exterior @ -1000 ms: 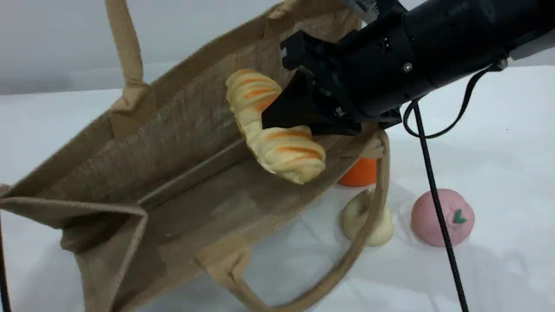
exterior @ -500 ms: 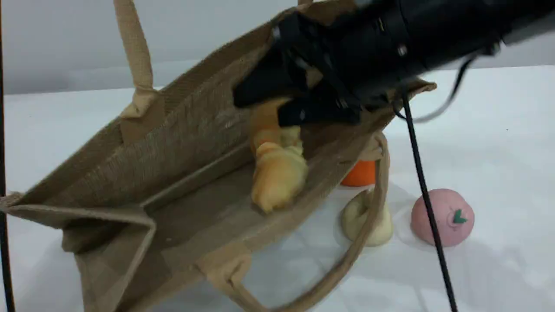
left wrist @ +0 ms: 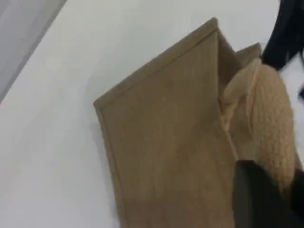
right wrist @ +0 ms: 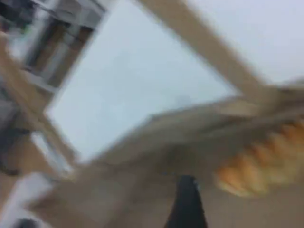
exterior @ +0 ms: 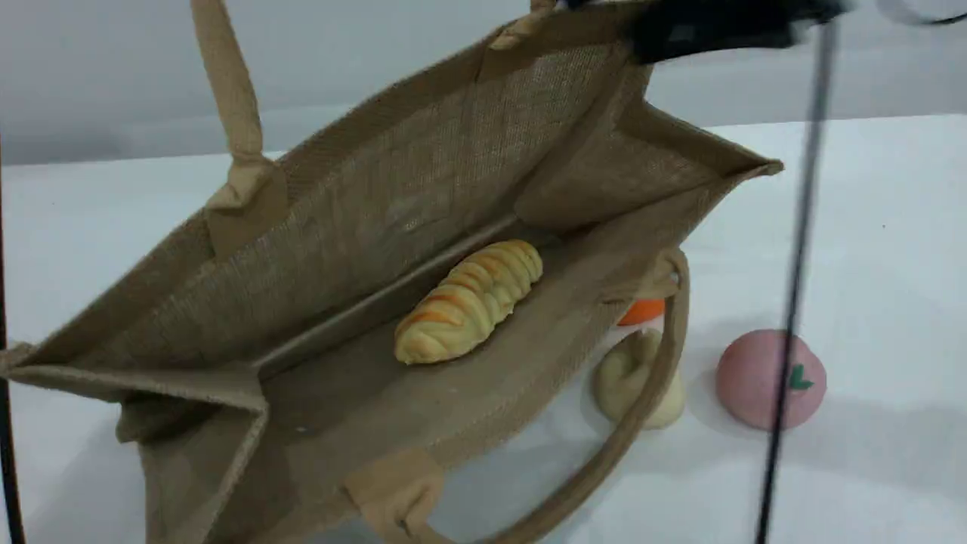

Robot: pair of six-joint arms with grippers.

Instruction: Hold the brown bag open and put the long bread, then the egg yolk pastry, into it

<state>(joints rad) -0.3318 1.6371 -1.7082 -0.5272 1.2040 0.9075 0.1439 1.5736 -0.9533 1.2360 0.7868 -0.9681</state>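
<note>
the long bread (exterior: 468, 301) lies on the floor of the brown bag (exterior: 363, 227), so the first half looks done; the egg yolk pastry (exterior: 638, 378) sits on the table (exterior: 891, 249) just outside the bag's near wall, not yet bagged. the left gripper (left wrist: 261, 199) is clamped on a handle (left wrist: 273, 123); the right gripper (right wrist: 187, 204) has its fingers apart, empty, above the bag

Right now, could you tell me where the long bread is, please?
In the scene view the long bread lies inside the brown bag, near the middle, left of the egg yolk pastry outside on the table.
</note>
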